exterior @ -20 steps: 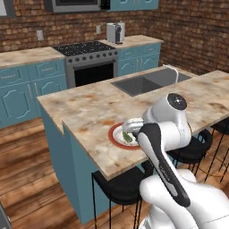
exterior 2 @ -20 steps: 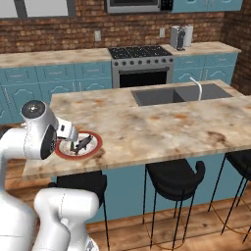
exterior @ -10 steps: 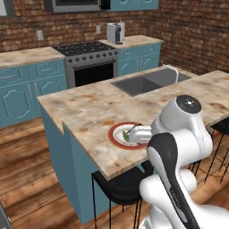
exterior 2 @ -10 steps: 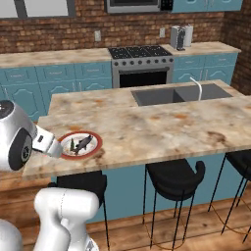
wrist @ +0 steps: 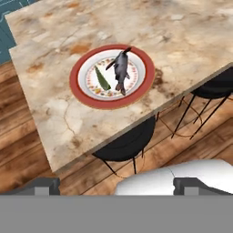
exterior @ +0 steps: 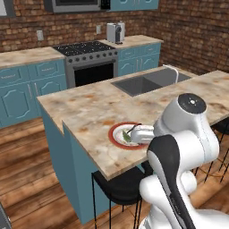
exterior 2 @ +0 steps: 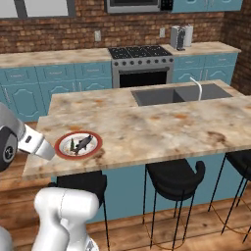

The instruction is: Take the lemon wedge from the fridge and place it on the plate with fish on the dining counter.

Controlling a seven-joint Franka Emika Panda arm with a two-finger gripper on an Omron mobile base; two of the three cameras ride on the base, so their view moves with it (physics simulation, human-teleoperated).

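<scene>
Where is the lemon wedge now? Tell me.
The lemon wedge lies on the plate, just left of the fish in the hand view.

The arm's white hand covers the right part of the plate (exterior: 117, 132) at mid-frame in the left base view, hiding most of the fish. Hand view: only the finger tips (wrist: 43, 185) poke up at the bottom edge, and a stool (wrist: 125, 144) sits half tucked under the dining counter (wrist: 191, 41).

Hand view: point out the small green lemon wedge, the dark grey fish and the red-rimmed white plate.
small green lemon wedge (wrist: 103, 79), hand view, middle of wedge
dark grey fish (wrist: 121, 68), hand view, mid-body
red-rimmed white plate (wrist: 78, 89), hand view, red rim
</scene>
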